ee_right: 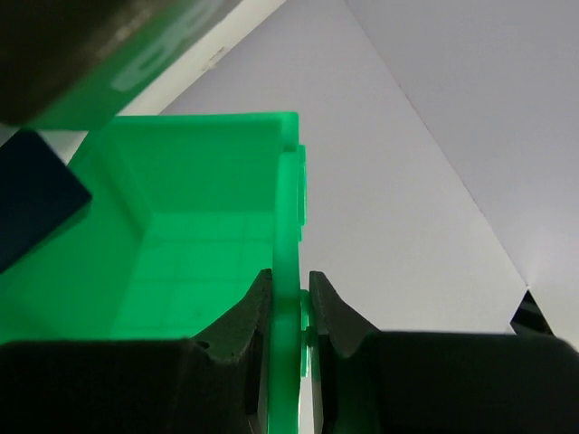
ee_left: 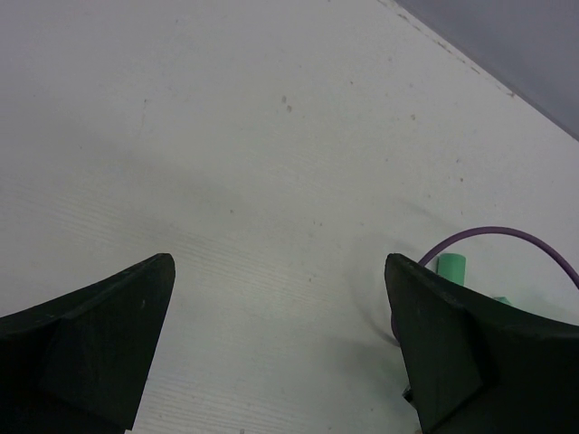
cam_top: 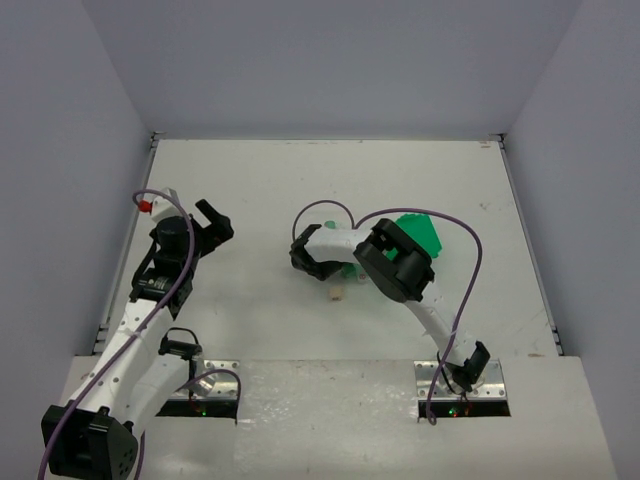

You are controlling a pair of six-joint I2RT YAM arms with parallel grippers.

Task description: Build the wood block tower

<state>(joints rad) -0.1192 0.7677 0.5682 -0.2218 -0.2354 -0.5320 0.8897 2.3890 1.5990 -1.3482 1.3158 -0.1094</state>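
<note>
We see our right gripper [ee_right: 291, 282] clamped on the bin [ee_right: 199, 181] wall. The wedge [ee_right: 32, 194] points a corner right, its long axis hidden. Our left gripper [ee_left: 280, 262] stands apart.

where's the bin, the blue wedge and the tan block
bin [ee_right: 208, 176], right wrist view, on its inner back wall
blue wedge [ee_right: 34, 194], right wrist view, on its dark face at the left
tan block [cam_top: 337, 294], top view, on its top face
</note>
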